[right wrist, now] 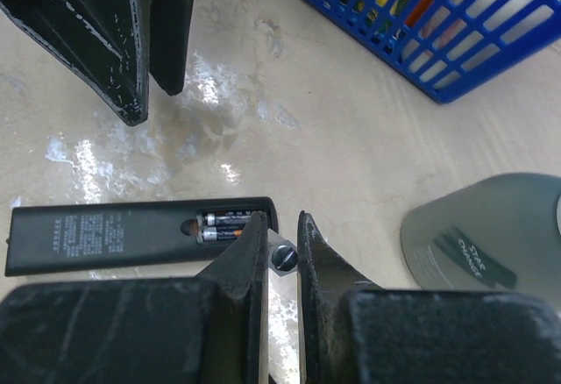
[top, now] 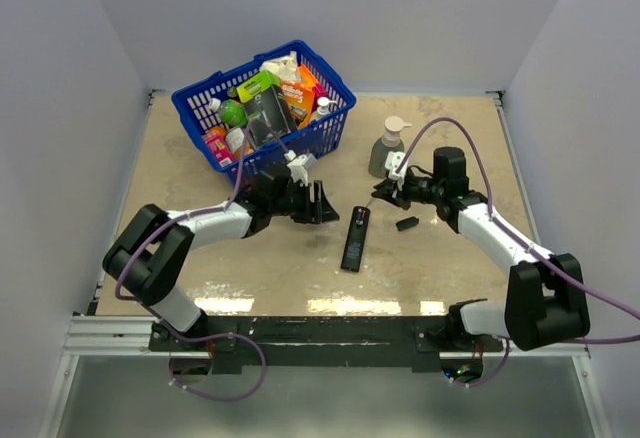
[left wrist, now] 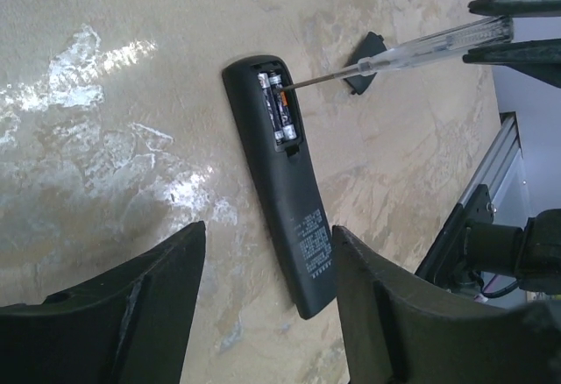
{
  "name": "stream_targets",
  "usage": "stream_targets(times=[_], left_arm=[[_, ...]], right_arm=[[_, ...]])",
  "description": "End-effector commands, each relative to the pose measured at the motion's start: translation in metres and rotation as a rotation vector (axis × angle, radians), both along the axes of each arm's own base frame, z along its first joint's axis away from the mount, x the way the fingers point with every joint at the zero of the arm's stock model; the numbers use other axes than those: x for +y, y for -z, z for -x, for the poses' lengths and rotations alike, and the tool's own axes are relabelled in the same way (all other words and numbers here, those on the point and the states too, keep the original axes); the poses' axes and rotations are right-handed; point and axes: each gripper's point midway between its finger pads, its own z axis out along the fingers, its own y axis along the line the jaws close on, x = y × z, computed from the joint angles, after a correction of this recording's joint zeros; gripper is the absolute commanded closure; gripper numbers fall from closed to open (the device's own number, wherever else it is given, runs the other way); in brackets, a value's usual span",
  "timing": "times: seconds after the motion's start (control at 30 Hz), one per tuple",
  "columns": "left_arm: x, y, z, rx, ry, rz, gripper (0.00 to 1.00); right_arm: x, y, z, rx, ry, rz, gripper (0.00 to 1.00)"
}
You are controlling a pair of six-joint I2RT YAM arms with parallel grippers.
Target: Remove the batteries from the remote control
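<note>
The black remote control (top: 355, 239) lies on the table with its slot face up and its cover off. Two small batteries (left wrist: 278, 108) sit side by side in the open slot at its far end; they also show in the right wrist view (right wrist: 223, 224). My right gripper (right wrist: 282, 235) is shut on a clear-handled screwdriver (left wrist: 421, 46), whose metal tip rests on the batteries. My left gripper (left wrist: 267, 314) is open and empty, above the table beside the remote's (left wrist: 280, 182) slot end, not touching it.
The short black cover piece (top: 406, 223) lies right of the remote. A grey soap dispenser (top: 390, 148) stands behind the right gripper (top: 388, 193). A blue basket (top: 330, 133) full of groceries stands at the back left, behind the left gripper (top: 325, 203).
</note>
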Motion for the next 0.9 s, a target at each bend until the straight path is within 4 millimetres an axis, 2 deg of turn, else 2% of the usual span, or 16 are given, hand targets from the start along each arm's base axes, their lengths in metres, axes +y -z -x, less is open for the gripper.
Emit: stream_targets(times=[0.0, 0.2, 0.33, 0.47, 0.57, 0.7, 0.87], left_arm=[[-0.020, -0.007, -0.015, -0.026, 0.020, 0.034, 0.38], [-0.040, 0.009, -0.006, -0.011, 0.077, -0.001, 0.41], [-0.052, 0.011, 0.002, -0.017, 0.116, -0.005, 0.43], [-0.059, 0.017, 0.002, -0.019, 0.128, -0.018, 0.46], [-0.059, 0.032, 0.002, -0.004, 0.136, -0.041, 0.49], [-0.056, 0.051, 0.001, 0.014, 0.128, -0.080, 0.55], [-0.053, 0.057, -0.001, 0.013, 0.117, -0.100, 0.57]], right_arm=[[-0.022, 0.011, -0.014, 0.008, 0.079, 0.034, 0.90], [-0.025, 0.017, -0.009, 0.044, 0.098, 0.029, 0.89], [-0.026, 0.016, -0.008, 0.041, 0.106, 0.030, 0.89], [-0.038, 0.017, -0.012, 0.066, 0.175, 0.029, 0.90], [-0.043, 0.023, -0.016, 0.082, 0.217, 0.046, 0.91], [-0.043, 0.027, -0.012, 0.125, 0.209, 0.044, 0.95], [-0.049, 0.032, -0.012, 0.143, 0.266, 0.054, 0.95]])
